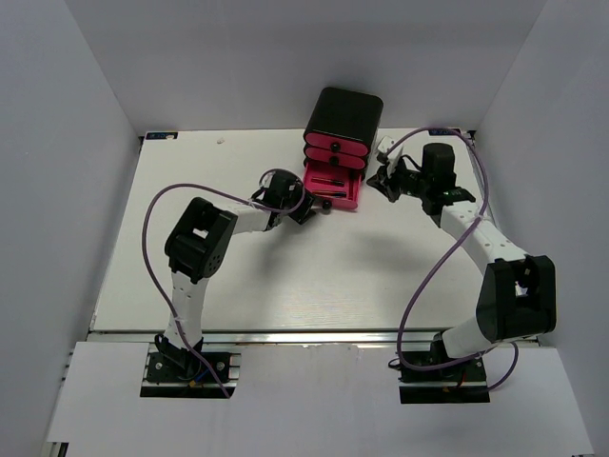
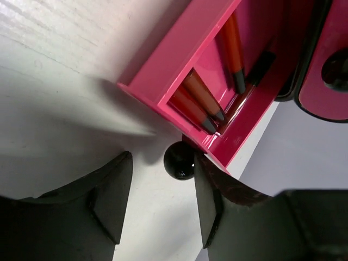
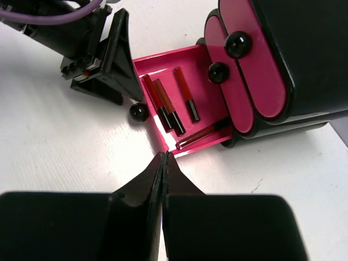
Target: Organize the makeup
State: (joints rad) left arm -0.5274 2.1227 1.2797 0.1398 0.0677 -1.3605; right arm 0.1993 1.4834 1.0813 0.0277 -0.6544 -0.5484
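Observation:
Several thin dark red and black sticks [image 3: 168,106] lie in the open bottom pink drawer [image 3: 163,60] of the black box [image 1: 344,112]; they also show in the left wrist view [image 2: 202,99]. My left gripper [image 2: 163,159] is open at the drawer's front, and the drawer's black knob [image 2: 179,160] sits between its fingers, close against the right finger [image 2: 209,190]. My right gripper [image 3: 164,156] is shut and empty, just off the drawer's right corner. No compacts or palettes are in view.
The two upper pink drawers [image 3: 255,81] are closed, each with a black knob [image 3: 238,43]. The box stands at the table's far edge [image 1: 285,131]. White walls enclose the table on three sides.

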